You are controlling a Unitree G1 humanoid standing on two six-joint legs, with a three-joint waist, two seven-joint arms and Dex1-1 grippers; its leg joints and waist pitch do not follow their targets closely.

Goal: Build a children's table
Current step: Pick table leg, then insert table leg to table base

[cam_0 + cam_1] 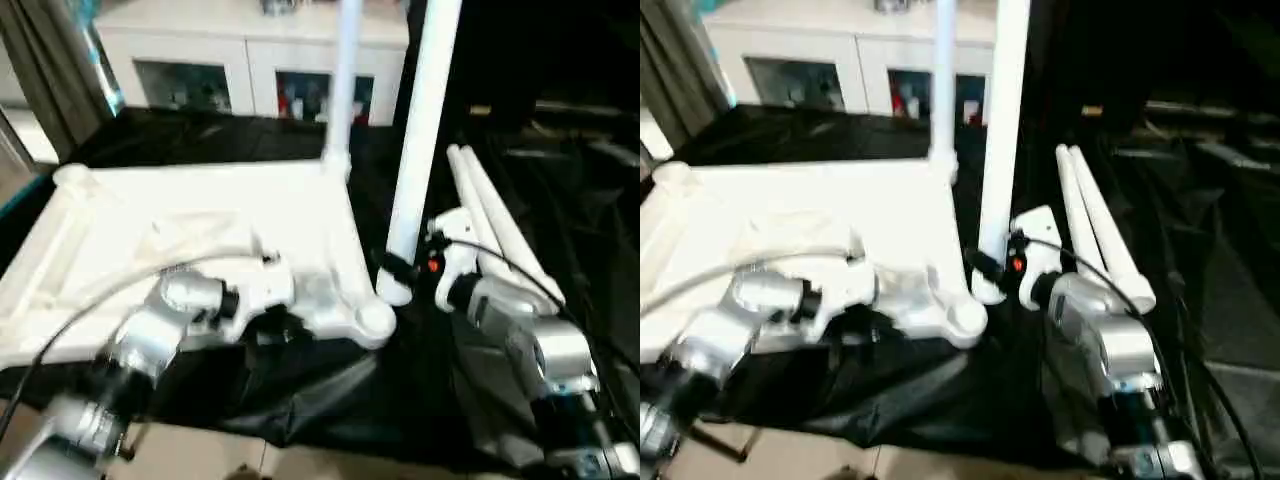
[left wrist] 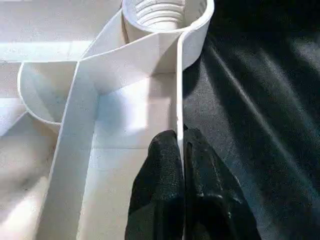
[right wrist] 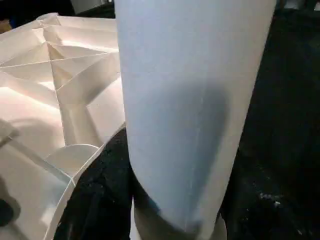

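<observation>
— Children's table first: where do we find the white plastic rectangular top [image 1: 200, 230]?

— We see it lying upside down on the black cloth [image 1: 300, 395] that covers the work surface, its ribbed underside facing up. One long round white leg [image 1: 342, 90] stands upright in the far corner socket nearest the middle of the scene.

— And our left gripper [image 2: 182, 165]?

— Its two black fingers [image 2: 160, 190] are pressed together on the thin side wall of the top, one finger inside the rim and one outside, just short of the near corner's threaded round socket [image 2: 160, 12]. From the head cameras we see that silver forearm [image 1: 150, 335] reaching over the top's near edge.

— What about the right gripper [image 1: 395, 270]?

— It stands about half spread, with a second tapering white leg [image 1: 420, 130] between its fingers. We see that leg held nearly upright, its lower end [image 1: 393, 292] just beside the near corner socket [image 1: 375, 320] of the top, not seated in it. In the right wrist view the leg [image 3: 195, 100] rises close before the camera, with the ribbed underside [image 3: 60, 75] beside it.

— Any other parts?

— Two more white legs [image 1: 495, 225] lie side by side on the cloth, right of the held leg. Behind the table we see a white cabinet with glass-fronted compartments [image 1: 240, 70].
</observation>
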